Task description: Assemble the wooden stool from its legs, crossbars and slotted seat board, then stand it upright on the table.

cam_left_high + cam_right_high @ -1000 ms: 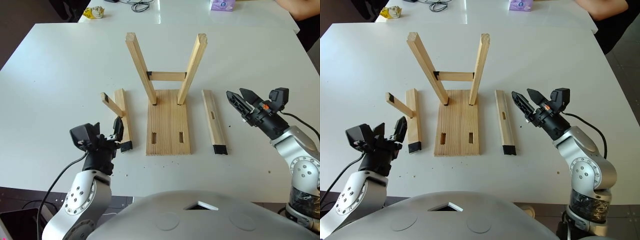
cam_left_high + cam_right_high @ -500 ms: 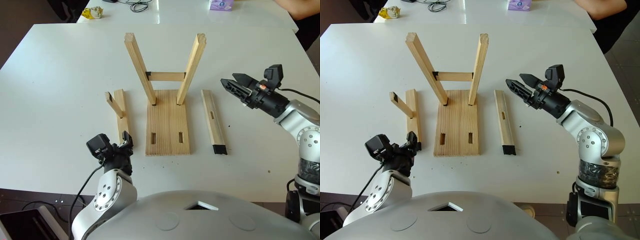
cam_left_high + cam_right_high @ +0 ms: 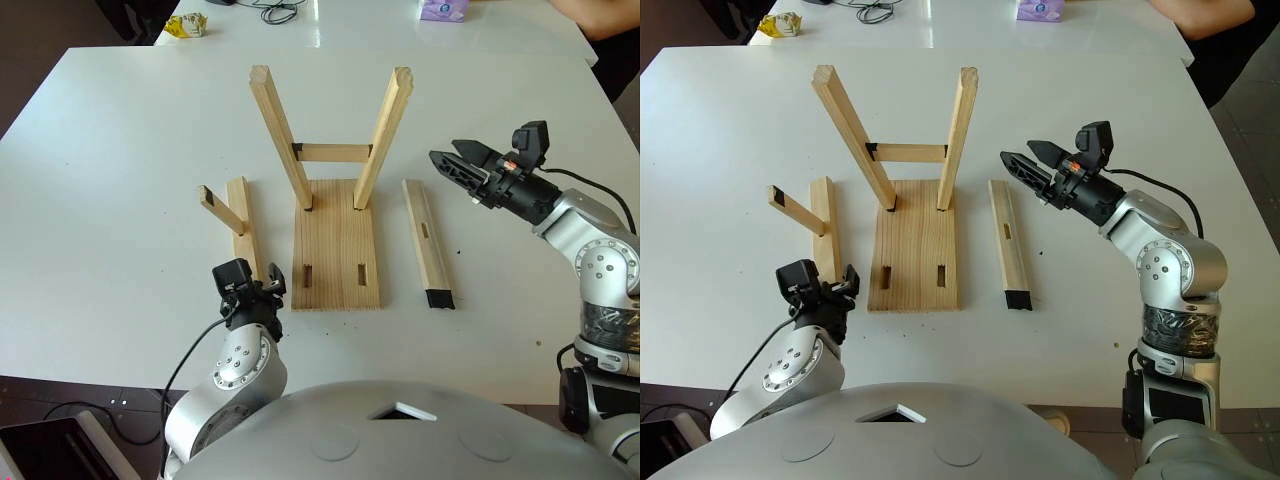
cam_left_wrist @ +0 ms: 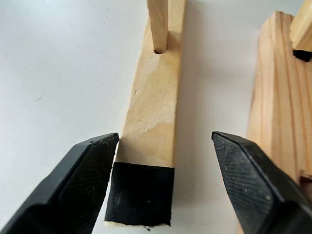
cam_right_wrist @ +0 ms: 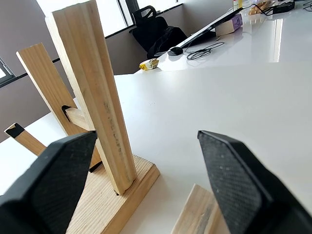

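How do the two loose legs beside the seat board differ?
The left leg has a crossbar plugged in, angled upward; the right leg has an empty slot. The open left gripper straddles the left leg's black end; nothing straddles the right leg. Both lie flat, black ends toward the robot.

Seat board lies flat; its two near slots are unfilled. Two legs stand splayed in its far slots, joined by a crossbar. Left leg lies flat alongside with a second crossbar plugged in. Right leg lies flat, black-tipped.
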